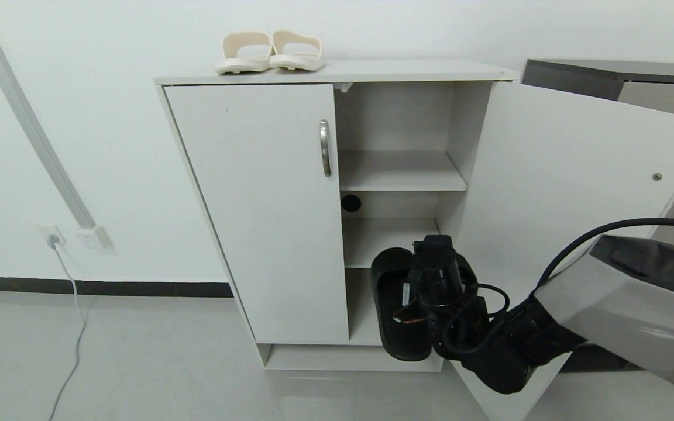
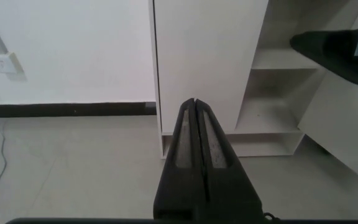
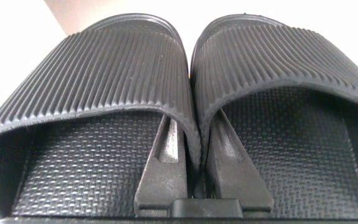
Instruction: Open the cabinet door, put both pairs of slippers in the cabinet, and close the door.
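A white cabinet (image 1: 255, 210) stands against the wall, its right door (image 1: 553, 193) swung open and its left door shut. A beige pair of slippers (image 1: 270, 51) lies on the cabinet top. My right gripper (image 1: 425, 286) is shut on a black pair of slippers (image 1: 398, 304), held upright in front of the lower shelves of the open half. In the right wrist view the fingers (image 3: 166, 165) pinch the two adjoining inner edges of the black slippers (image 3: 123, 81). My left gripper (image 2: 194, 134) is shut and empty, well above the floor in front of the cabinet (image 2: 210, 62).
Three shelf levels (image 1: 398, 172) show in the open half. A grey unit (image 1: 612, 76) stands behind the open door. A wall socket (image 1: 50, 237) with a cable sits at the left. Grey floor (image 1: 138, 362) lies open in front.
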Robot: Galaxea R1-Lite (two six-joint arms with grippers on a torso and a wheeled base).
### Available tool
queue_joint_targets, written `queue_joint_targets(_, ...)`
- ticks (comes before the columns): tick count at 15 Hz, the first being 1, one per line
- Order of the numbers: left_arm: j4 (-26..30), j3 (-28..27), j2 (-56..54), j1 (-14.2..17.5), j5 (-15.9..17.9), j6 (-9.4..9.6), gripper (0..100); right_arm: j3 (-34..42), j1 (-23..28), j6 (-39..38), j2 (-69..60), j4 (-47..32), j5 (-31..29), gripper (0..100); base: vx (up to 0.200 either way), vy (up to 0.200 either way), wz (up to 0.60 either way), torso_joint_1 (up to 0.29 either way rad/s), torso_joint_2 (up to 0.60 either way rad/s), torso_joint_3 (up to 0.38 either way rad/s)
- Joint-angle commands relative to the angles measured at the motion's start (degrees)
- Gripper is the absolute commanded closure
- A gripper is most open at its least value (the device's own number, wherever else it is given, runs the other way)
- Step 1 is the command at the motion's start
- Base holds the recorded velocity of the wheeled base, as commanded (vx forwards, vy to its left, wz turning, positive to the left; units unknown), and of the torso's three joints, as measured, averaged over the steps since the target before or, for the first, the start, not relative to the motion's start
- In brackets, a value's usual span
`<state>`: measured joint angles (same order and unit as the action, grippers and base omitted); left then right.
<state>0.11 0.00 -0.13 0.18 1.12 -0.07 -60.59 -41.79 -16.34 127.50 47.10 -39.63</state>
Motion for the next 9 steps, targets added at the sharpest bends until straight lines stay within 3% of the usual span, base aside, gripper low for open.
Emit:
queue_joint_targets(1, 0.0, 0.0, 0.1, 0.0, 0.0, -0.01, 100, 0.0, -0.3, 1.4, 2.5, 3.3, 0.8, 100, 0.000, 0.000, 0.00, 0.000, 0.00, 0.000)
queue_joint_targets(9, 0.0, 0.0, 0.1, 0.0, -0.1, -0.10, 100, -0.3, -0.1, 2.1, 4.8, 5.3, 0.8, 100, 0.000, 0.000, 0.00, 0.000, 0.00, 0.000)
